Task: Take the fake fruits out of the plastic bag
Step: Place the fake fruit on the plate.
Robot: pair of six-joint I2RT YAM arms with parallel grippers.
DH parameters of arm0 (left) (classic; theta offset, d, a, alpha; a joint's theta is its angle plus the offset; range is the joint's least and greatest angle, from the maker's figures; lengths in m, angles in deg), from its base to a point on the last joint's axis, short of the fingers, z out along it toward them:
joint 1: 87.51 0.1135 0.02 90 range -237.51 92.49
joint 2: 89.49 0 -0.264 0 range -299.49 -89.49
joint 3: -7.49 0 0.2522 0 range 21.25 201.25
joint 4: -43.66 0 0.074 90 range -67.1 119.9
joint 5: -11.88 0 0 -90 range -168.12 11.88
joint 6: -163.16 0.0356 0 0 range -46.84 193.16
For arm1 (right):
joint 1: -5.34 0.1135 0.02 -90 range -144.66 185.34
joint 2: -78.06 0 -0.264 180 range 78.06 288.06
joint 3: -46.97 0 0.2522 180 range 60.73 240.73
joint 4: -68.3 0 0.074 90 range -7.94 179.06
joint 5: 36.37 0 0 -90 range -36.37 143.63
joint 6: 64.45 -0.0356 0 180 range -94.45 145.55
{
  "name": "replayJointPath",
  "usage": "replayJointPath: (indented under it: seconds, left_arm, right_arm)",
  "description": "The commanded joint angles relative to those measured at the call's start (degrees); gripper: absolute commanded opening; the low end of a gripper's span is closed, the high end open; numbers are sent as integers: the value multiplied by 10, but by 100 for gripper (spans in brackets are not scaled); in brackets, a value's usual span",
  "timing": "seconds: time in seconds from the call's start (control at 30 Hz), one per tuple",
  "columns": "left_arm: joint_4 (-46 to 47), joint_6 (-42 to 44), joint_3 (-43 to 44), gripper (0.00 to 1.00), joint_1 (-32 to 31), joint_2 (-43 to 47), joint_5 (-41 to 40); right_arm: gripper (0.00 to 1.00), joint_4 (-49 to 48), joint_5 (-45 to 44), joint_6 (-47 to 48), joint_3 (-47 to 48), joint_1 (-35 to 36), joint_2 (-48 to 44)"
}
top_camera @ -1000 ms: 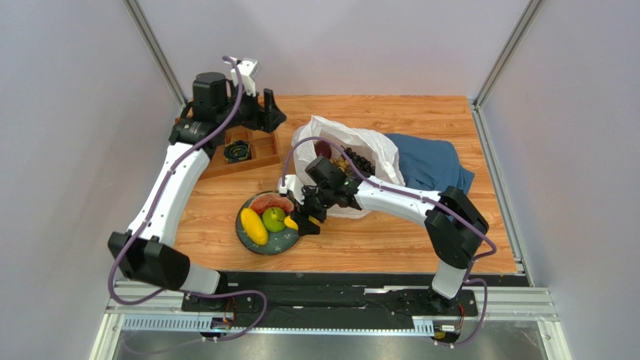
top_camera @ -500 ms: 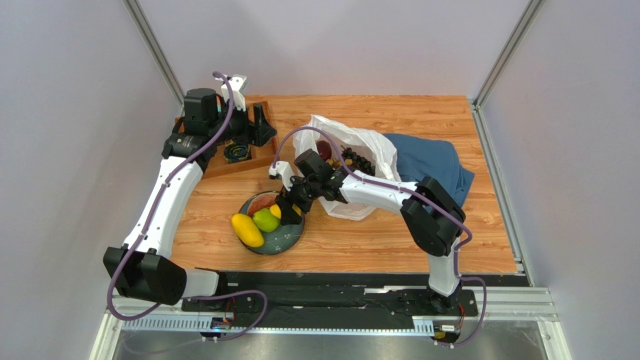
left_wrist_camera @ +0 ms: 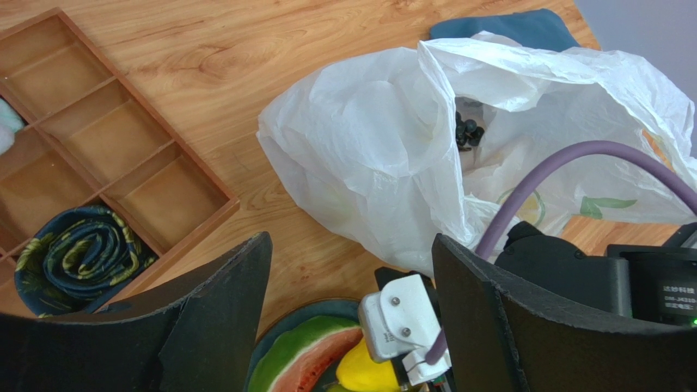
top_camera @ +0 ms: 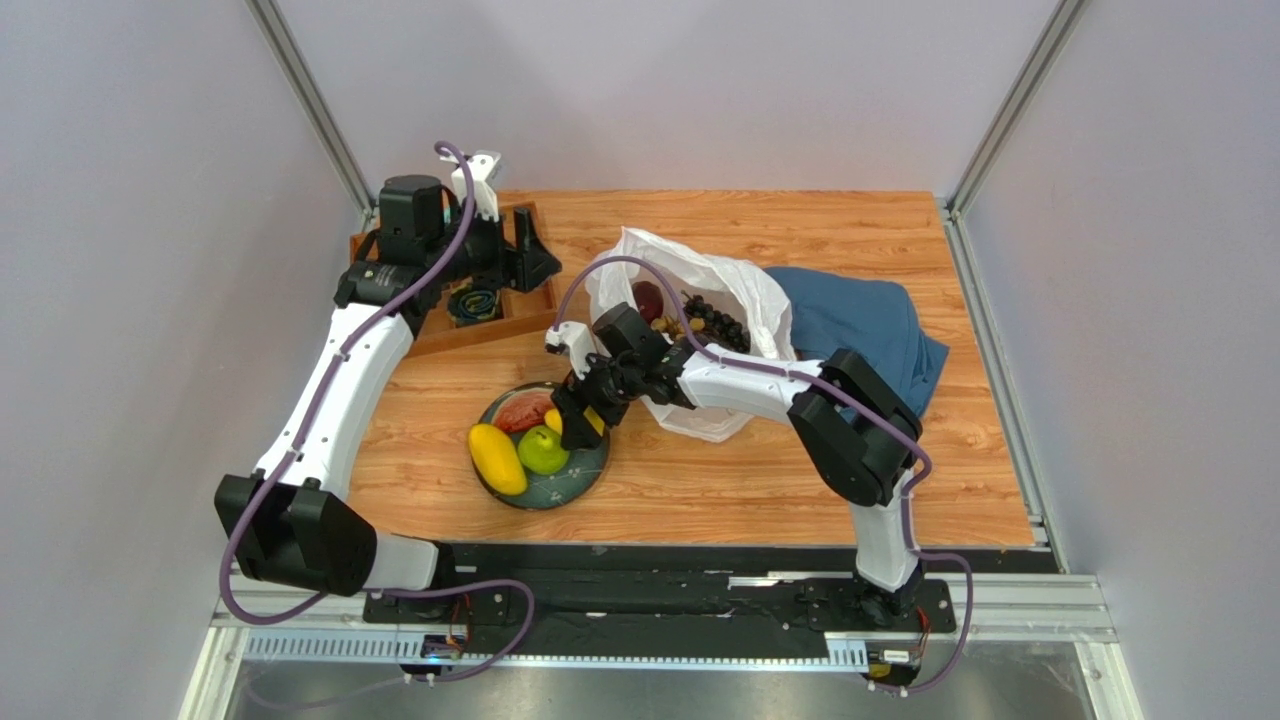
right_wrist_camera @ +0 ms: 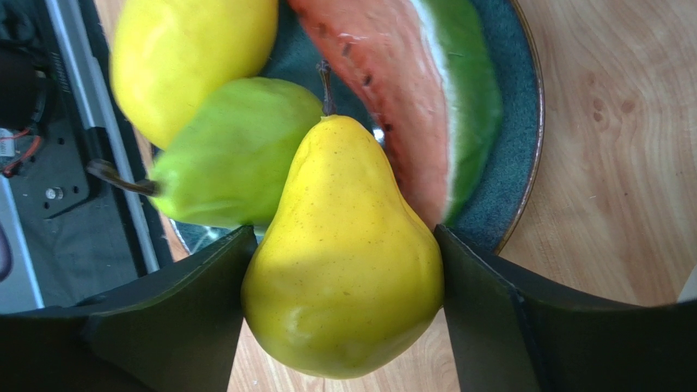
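- Yellow pear [right_wrist_camera: 344,261]: smooth, glossy, faint speckles, stalk end pointing at the plate's middle; it is just over the bag-side rim of the plate [right_wrist_camera: 523,139].
- R gripper [right_wrist_camera: 344,237]: fingers opening at both sides of the pear, letting it go; arm stretched low across from the bag side.
- L gripper [left_wrist_camera: 352,241]: fingers wide apart, nothing between them; arm raised by the wooden tray [left_wrist_camera: 98,139].
- Plate holds a watermelon slice [right_wrist_camera: 409,106], mango [right_wrist_camera: 188,57] and green pear [right_wrist_camera: 229,155].
- Plastic bag [top_camera: 721,300]: white, crumpled, mouth open, lying on the table [top_camera: 842,225] w/ dark grapes [left_wrist_camera: 468,131] and a dark red fruit [top_camera: 649,300] inside.
- Tray: a rolled dark patterned cloth [left_wrist_camera: 78,253] in one compartment.
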Motion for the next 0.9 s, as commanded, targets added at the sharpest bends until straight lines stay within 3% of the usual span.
replayJointPath:
  seconds: [0.0, 0.03, 0.13, 0.2, 0.4, 0.63, 0.67, 0.73, 0.87]
  left_arm:
    - [24, -5, 0, 80, 2, 3, 12]
    - [24, -5, -1, 81, 2, 3, 12]
    - [26, -7, -3, 81, 2, -1, 15]
    - [26, -9, 0, 81, 1, -1, 16]
    - [28, -12, 11, 81, 2, -8, 18]
    - [29, -20, 32, 81, 1, -7, 42]
    - [30, -13, 30, 82, -1, -7, 58]
    - [28, -4, 25, 99, -11, -2, 66]
    - [19, 18, 27, 99, -45, -3, 72]
  right_arm:
    - [87, -13, -13, 13, 18, 1, 12]
    - [96, -7, -15, 19, 19, 1, 12]
    - [99, 11, 6, 15, 34, -7, 6]
    - [100, 12, 47, -6, 41, -14, -11]
    - [100, 37, 63, 4, 65, -17, -56]
    - [100, 207, 85, 91, 91, -50, -163]
    - [100, 210, 99, 107, 76, -53, -187]
    - [100, 200, 81, 114, 28, -55, -259]
    - [100, 201, 18, 138, -12, -75, -330]
